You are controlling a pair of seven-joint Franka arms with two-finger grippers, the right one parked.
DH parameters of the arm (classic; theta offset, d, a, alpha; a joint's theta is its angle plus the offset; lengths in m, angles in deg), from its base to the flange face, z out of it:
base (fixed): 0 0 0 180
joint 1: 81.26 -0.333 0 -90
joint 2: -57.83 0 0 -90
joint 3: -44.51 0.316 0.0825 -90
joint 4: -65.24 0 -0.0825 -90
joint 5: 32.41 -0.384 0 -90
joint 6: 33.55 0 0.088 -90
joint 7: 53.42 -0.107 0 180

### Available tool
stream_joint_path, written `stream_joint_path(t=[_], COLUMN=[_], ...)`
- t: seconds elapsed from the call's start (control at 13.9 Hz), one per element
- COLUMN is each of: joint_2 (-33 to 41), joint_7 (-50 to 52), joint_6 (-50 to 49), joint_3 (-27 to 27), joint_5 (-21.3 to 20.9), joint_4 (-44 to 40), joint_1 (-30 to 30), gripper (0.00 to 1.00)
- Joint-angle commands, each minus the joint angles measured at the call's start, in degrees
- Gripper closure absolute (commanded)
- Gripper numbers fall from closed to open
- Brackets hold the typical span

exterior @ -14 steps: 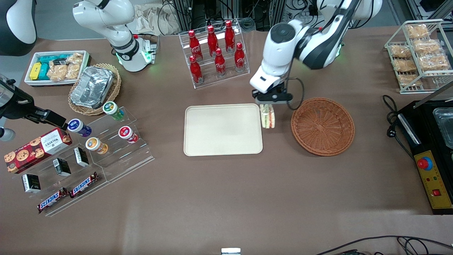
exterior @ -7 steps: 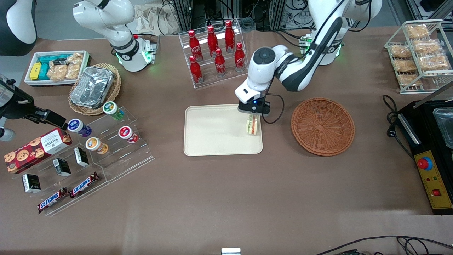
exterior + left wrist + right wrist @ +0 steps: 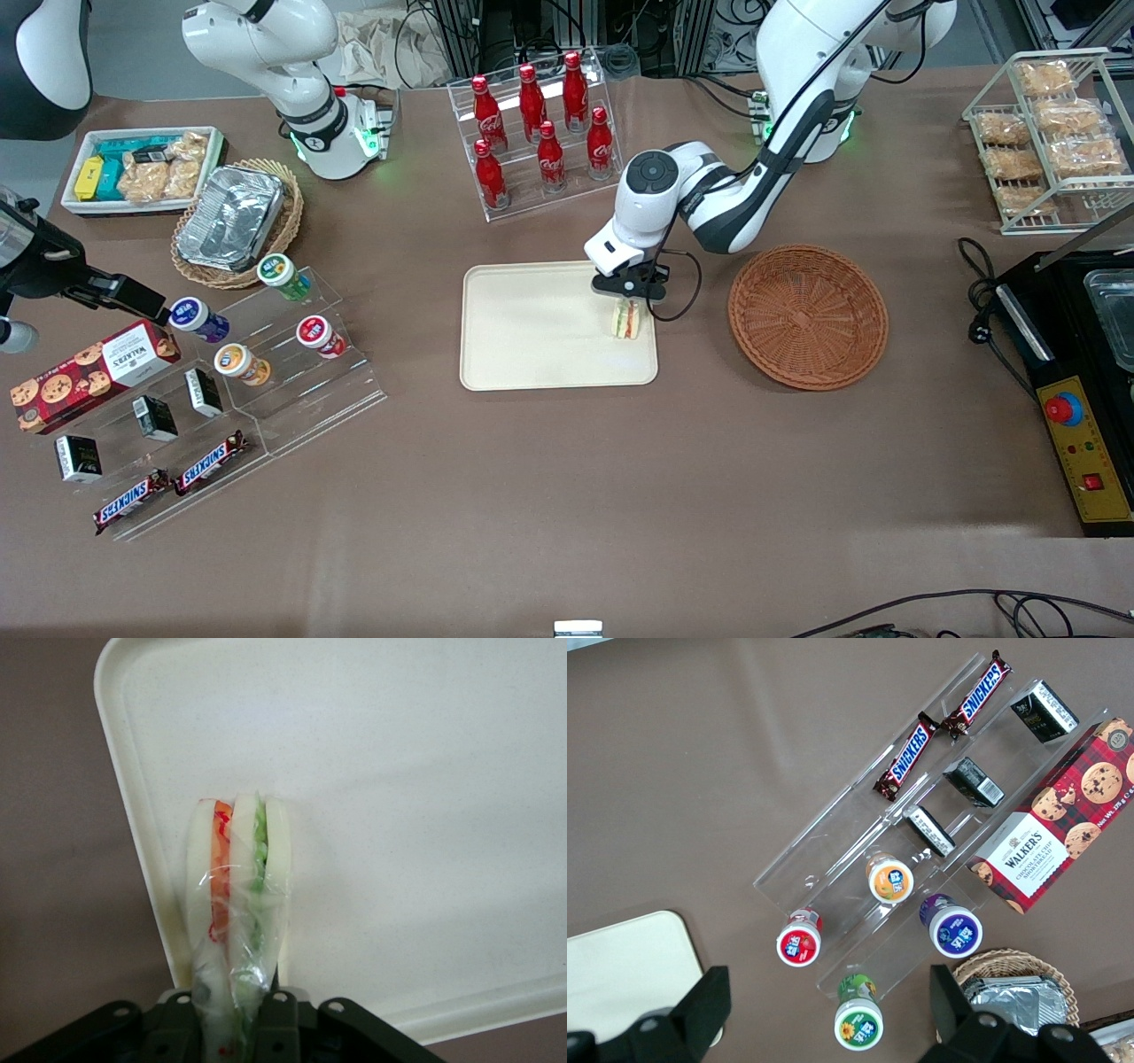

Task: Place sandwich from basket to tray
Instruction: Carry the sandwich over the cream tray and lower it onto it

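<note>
The sandwich (image 3: 625, 318), a plastic-wrapped wedge of pale bread with red, orange and green layers, stands on edge over the cream tray (image 3: 532, 328), at the tray's end nearest the basket. My left gripper (image 3: 627, 299) is shut on the sandwich, holding its upper part low over the tray. In the left wrist view the sandwich (image 3: 237, 877) hangs from the gripper (image 3: 235, 1014) against the tray (image 3: 425, 815), close to its rim. I cannot tell whether it touches the tray. The reddish-brown basket (image 3: 808, 315) holds nothing and stands beside the tray, toward the working arm's end.
A clear rack of red cola bottles (image 3: 538, 128) stands farther from the front camera than the tray. A clear stepped stand with small cups and snack bars (image 3: 239, 354), a tan basket with a foil container (image 3: 236, 221) and a white snack bin (image 3: 142, 168) lie toward the parked arm's end.
My gripper carried the sandwich from the gap between basket and tray to over the tray's end, then sank lower toward the tray. The basket has not moved.
</note>
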Motion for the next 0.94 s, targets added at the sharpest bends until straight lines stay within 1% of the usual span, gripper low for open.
stream_joint_path(t=[0.0, 0.14, 0.29, 0.43, 0.5, 0.58, 0.65, 0.72, 0.86], joint_2=[-0.41, 0.11, 3.87, 9.66, 11.69, 13.28, 13.64, 13.39, 14.0], joint_7=[2.9, 4.14, 4.32, 4.84, 5.54, 5.55, 4.94, 4.59, 0.31], joint_6=[0.03, -0.14, -2.67, -9.77, -14.25, -20.73, -28.11, -32.1, -33.63], joint_3=[1.48, 1.48, 1.48, 1.48, 1.48, 1.48, 1.57, 1.39, 1.48], joint_5=[-1.45, -1.45, -1.36, -0.14, 1.34, 2.32, 2.41, 2.41, 3.29], joint_4=[-1.25, -1.78, -2.04, -4.31, -6.67, -10.09, -13.95, -17.56, -20.58], joint_1=[1.11, 1.03, 0.32, -1.25, -1.78, -1.87, -2.4, -4.23, -5.91], gripper=[0.0, 0.0, 0.0, 0.0, 0.0, 0.0, 0.0, 0.0, 0.0])
